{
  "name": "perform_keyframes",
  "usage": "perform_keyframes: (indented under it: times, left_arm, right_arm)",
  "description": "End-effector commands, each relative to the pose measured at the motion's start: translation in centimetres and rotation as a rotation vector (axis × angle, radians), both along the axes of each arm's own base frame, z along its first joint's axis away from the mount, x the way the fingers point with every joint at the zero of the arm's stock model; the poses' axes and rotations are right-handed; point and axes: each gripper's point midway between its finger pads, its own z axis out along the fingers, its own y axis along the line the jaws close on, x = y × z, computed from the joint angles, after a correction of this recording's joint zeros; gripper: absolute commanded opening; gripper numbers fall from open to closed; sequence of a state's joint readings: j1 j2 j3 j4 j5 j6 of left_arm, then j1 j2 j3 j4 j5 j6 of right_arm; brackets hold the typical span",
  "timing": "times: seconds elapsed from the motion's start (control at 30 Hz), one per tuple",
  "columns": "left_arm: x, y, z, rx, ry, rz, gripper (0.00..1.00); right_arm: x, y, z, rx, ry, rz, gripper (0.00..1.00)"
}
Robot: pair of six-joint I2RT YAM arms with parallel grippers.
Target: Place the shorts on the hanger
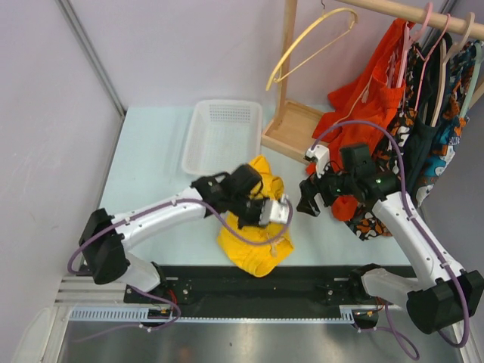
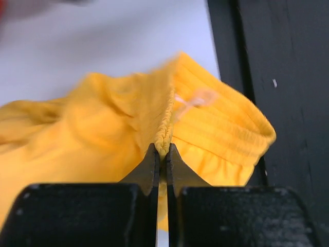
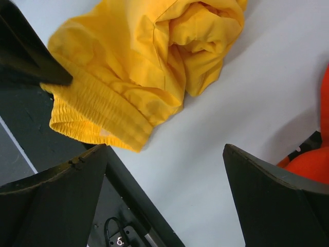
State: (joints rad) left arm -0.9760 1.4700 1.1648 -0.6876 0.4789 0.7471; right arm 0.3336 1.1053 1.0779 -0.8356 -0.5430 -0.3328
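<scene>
Left gripper (image 2: 162, 149) pinched shut on the shorts (image 2: 103, 118) at the waistband, right gripper (image 3: 163, 149) wide and empty: I lift quickly, checking this thin pinch holds.

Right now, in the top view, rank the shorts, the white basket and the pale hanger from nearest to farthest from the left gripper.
1. The shorts: pinched in the left gripper, near table edge.
2. The white basket: farther back, slightly left.
3. The pale hanger: up on the rack, back right.

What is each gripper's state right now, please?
Left gripper: shut on the shorts, at the waistband.
Right gripper: open, holding nothing.
</scene>
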Motion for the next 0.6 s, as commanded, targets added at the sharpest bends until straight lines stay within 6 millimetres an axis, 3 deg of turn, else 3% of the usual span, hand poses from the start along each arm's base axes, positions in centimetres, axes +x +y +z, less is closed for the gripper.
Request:
perform_keyframes:
  times: [0.0,0.1,0.17,0.2,0.27,0.3,0.37,0.4,0.43,0.57]
  left_arm:
    - [2.9,-1.2,9.3,-0.243,0.24,0.234,0.0]
    - [6.5,-1.0,15.8,-0.385,0.27,0.368,0.0]
    - [9.0,0.1,18.0,-0.432,0.305,0.48,0.0]
    - [10.0,0.2,20.6,-0.482,0.281,0.502,0.0]
    - [12.6,1.3,22.0,-0.501,0.284,0.614,0.01]
    - [13.5,1.7,25.1,-0.555,0.242,0.641,0.0]
    - [16.3,3.1,26.3,-0.573,0.222,0.797,0.0]
    - [17.1,3.7,28.5,-0.621,0.191,0.852,0.0]
    - [19.3,5.1,28.8,-0.627,0.129,1.003,0.0]
    - [21.7,7.0,30.3,-0.691,0.085,1.167,0.0]
  right_arm:
    - [1.5,-0.6,2.9,0.043,-0.091,-0.061,1.0]
    - [2.4,-1.7,3.5,0.062,-0.11,-0.124,1.0]
    - [3.0,-2.4,4.0,0.082,-0.123,-0.157,1.0]
    - [3.1,-2.5,4.3,0.09,-0.131,-0.162,1.0]
    - [3.1,-2.7,4.7,0.107,-0.136,-0.166,1.0]
    - [3.0,-2.7,5.0,0.114,-0.144,-0.17,1.0]
    - [3.1,-2.7,5.5,0.127,-0.16,-0.177,1.0]
    - [3.0,-2.7,5.6,0.133,-0.162,-0.176,1.0]
    - [2.7,-2.4,6.1,0.149,-0.171,-0.162,1.0]
    - [1.7,-1.5,6.3,0.193,-0.143,-0.111,1.0]
